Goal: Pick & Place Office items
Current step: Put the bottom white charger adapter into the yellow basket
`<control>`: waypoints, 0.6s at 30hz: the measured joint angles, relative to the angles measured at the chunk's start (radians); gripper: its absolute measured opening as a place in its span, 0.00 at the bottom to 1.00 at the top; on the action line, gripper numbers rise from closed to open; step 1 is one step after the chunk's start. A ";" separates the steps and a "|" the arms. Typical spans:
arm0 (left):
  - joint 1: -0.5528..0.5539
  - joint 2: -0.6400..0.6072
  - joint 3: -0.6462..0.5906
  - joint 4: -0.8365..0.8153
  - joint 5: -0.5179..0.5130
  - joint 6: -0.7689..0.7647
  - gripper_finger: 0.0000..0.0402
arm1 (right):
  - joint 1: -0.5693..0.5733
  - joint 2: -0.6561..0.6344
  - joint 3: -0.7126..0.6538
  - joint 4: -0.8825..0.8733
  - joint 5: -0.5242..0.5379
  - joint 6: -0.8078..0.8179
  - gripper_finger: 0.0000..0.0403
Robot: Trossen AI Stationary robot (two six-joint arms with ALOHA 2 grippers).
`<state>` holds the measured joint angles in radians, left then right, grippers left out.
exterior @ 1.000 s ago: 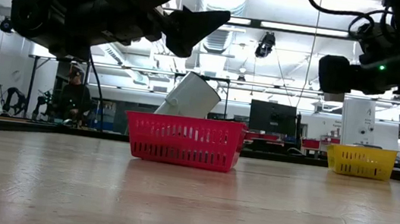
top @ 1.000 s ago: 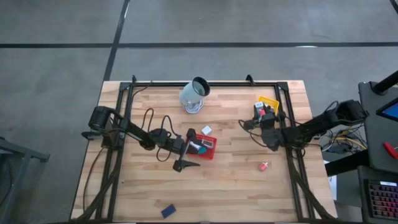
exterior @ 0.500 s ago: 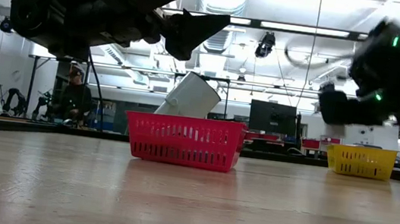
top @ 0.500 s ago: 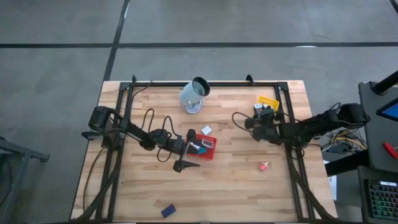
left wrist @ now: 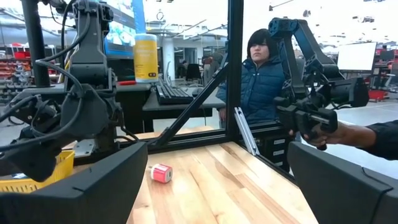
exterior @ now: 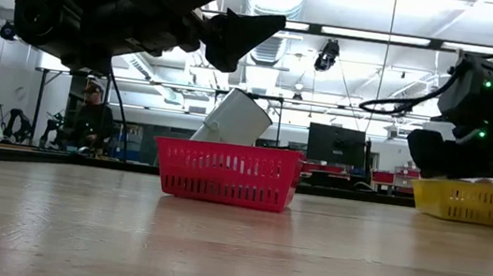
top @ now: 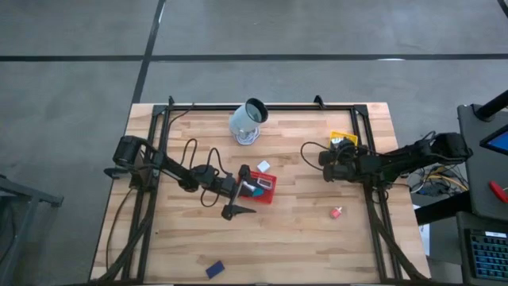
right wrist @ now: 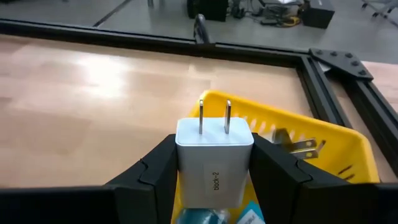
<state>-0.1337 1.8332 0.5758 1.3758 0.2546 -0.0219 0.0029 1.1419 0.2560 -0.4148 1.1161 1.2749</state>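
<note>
My right gripper [right wrist: 214, 155] is shut on a white plug adapter [right wrist: 214, 158], one of the office items, just above the yellow tray [right wrist: 348, 146] at the table's right [top: 337, 151]. A second plug [right wrist: 300, 146] lies in that tray. My left gripper [top: 249, 191] hangs open over the left end of the red tray [top: 270, 199], which holds a few small items. A pink-red item [top: 336, 212] lies on the table's right and a dark blue one [top: 214, 269] near the front edge. A white one [top: 263, 166] lies beside the red tray. My right gripper pinches the white adapter's body by its two opposite sides [right wrist: 181, 155] between the two fingers [right wrist: 155, 171]. The fingers slant down toward the table's far edge. The adapter is lifted clear over the yellow tray's near rim, label side up, its two prongs [right wrist: 213, 117] pointing away from the gripper.
A pale cup [top: 248, 121] lies tipped near the far edge, behind the red tray [exterior: 228, 172] in the low view. Black frame rails [top: 361, 135] run around the table. A person in a blue jacket [left wrist: 258, 81] sits beyond the right edge. Bare wood lies toward the front.
My right gripper has come down to just above the yellow tray, and its wrist has rolled and tipped.
</note>
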 joint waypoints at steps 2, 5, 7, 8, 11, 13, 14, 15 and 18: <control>0.000 0.000 0.000 0.000 0.000 0.005 0.98 | 0.001 0.000 0.000 0.003 -0.002 -0.002 0.39; 0.000 0.000 0.000 0.000 -0.001 0.010 0.98 | 0.001 0.000 0.000 0.003 -0.005 -0.002 0.39; 0.000 0.000 0.000 0.000 -0.002 0.010 0.98 | 0.001 0.000 0.000 0.003 -0.006 -0.002 0.39; 0.000 0.000 0.000 0.000 -0.005 0.010 0.98 | 0.001 0.000 0.000 0.003 -0.006 -0.002 0.39; 0.000 0.000 0.000 0.000 -0.007 0.010 0.98 | 0.001 0.000 0.000 0.003 -0.006 -0.002 0.39; 0.000 0.000 0.000 0.000 -0.007 0.010 0.98 | 0.001 0.000 0.000 0.003 -0.006 -0.002 0.39; 0.000 0.000 0.000 0.000 -0.008 0.010 0.98 | 0.001 0.000 0.000 0.003 -0.006 -0.002 0.39; 0.000 0.000 0.000 0.000 -0.007 0.010 0.98 | 0.001 0.000 0.000 0.003 -0.006 -0.003 0.39; 0.000 0.000 0.000 0.000 -0.007 0.010 0.98 | 0.001 0.000 0.000 0.003 -0.005 -0.003 0.39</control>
<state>-0.1337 1.8334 0.5758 1.3754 0.2472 -0.0116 0.0036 1.1416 0.2562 -0.4117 1.1115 1.2723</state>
